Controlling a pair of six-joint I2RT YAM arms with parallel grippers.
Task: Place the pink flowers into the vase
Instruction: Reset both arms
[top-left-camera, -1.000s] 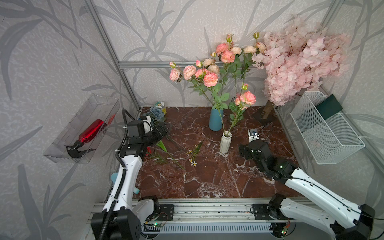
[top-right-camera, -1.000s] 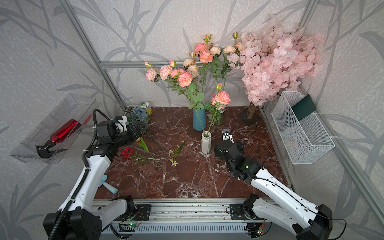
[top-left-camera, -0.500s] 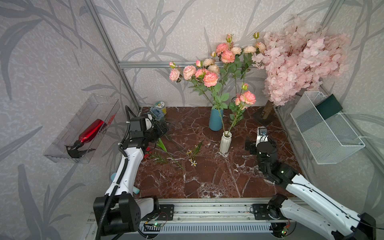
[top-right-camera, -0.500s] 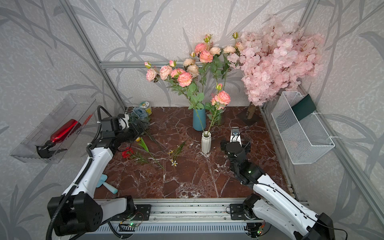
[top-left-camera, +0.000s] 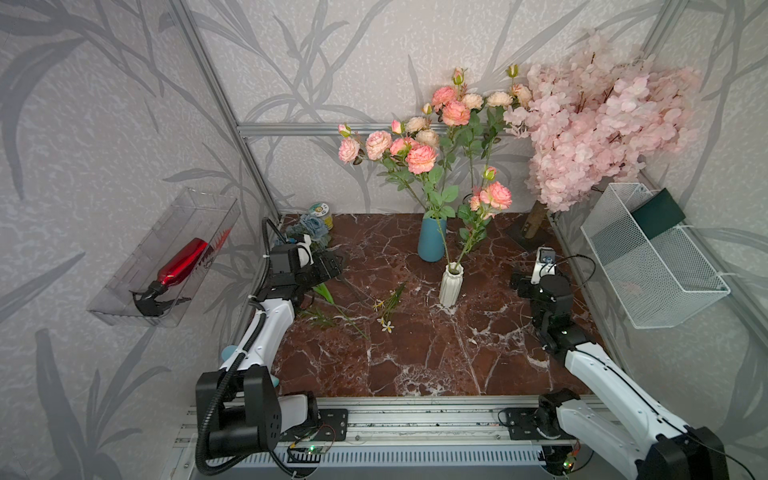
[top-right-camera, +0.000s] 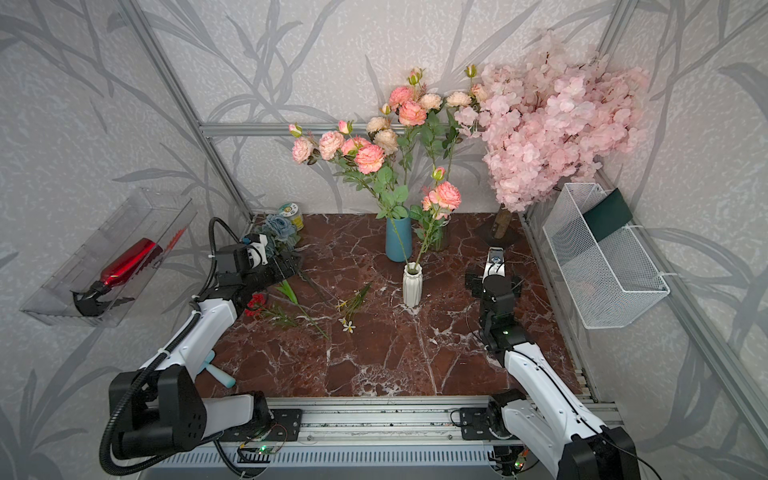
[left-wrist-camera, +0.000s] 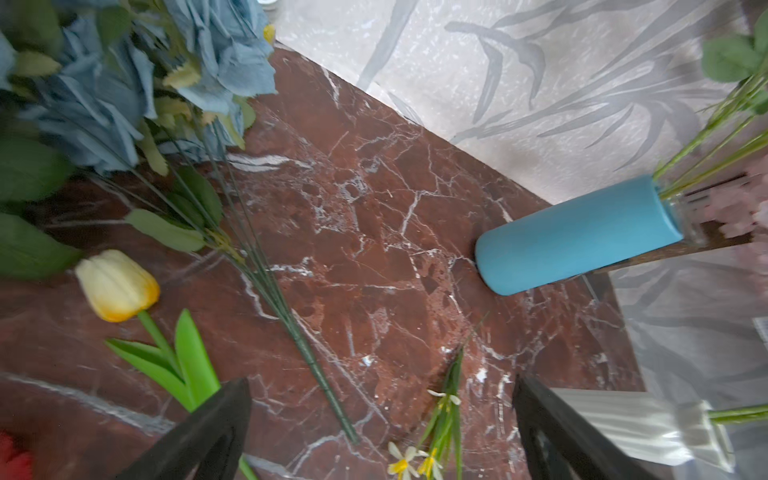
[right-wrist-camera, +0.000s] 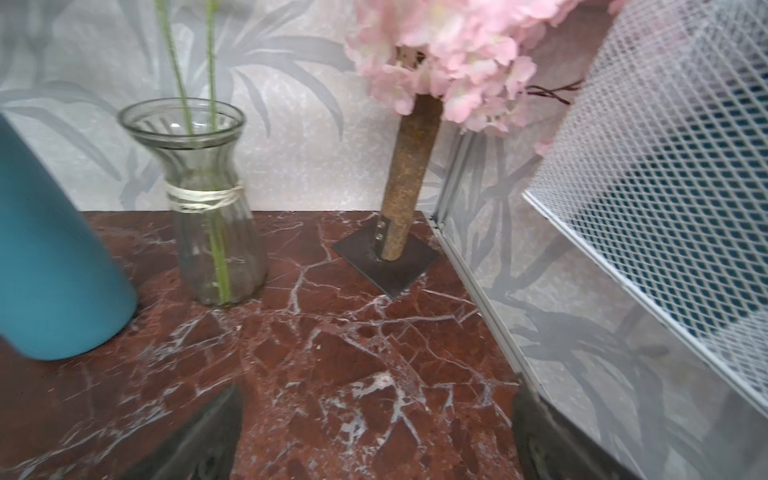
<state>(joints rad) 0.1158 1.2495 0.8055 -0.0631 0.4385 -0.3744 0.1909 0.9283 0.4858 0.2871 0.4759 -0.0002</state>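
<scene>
At mid-table, pink flowers (top-left-camera: 494, 195) lean from the white vase (top-left-camera: 451, 286), with more standing in the blue vase (top-left-camera: 432, 239) behind. Left gripper (left-wrist-camera: 378, 388) and right gripper (right-wrist-camera: 376, 395) both gape empty, well apart from it. Top-heavy blooms could topple that slim vase if an arm brushes the stem.
</scene>
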